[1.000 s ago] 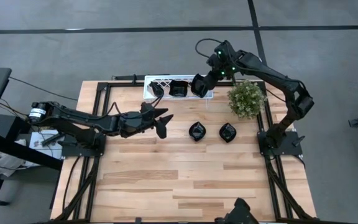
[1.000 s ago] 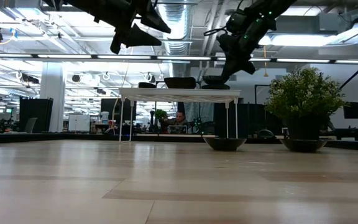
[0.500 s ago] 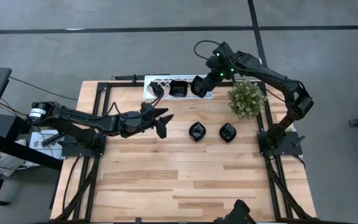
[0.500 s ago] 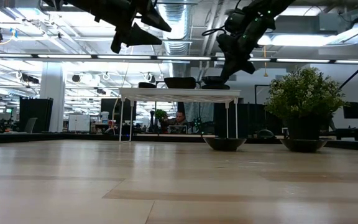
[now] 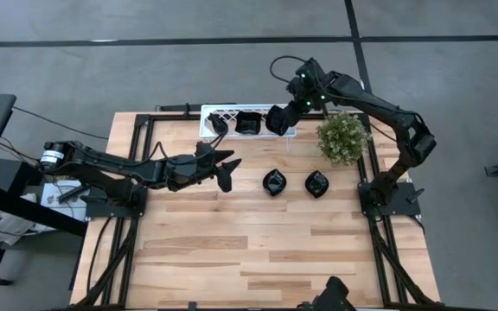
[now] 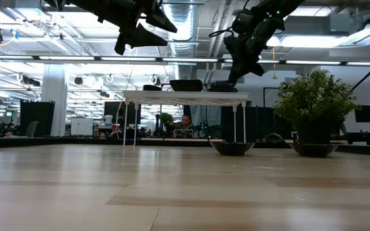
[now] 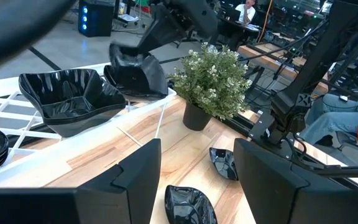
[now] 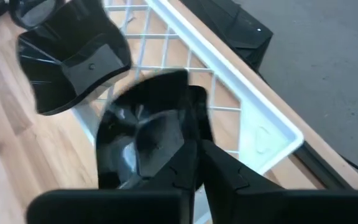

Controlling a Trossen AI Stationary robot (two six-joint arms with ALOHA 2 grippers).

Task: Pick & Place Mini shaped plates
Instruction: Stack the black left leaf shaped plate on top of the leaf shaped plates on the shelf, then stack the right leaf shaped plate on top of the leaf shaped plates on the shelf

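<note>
Right end effector (image 8: pixel 194 152) gripped glossy black dish (image 8: pixel 145 134) over white lattice rack (image 8: pixel 253 124), hiding its rim; left end effector (image 7: pixel 197 180) open beside the rack.

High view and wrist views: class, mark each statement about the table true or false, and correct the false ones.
1. Two black dishes lie on the bare wood in front of the potted plant. True: one dish and another.
2. The right pincer grips a black dish over the white rack. True: dish.
3. The left pincer holds a dish. False: it is open and empty.
4. The potted plant stands on the white rack. False: it stands on the table, beside the rack.
</note>
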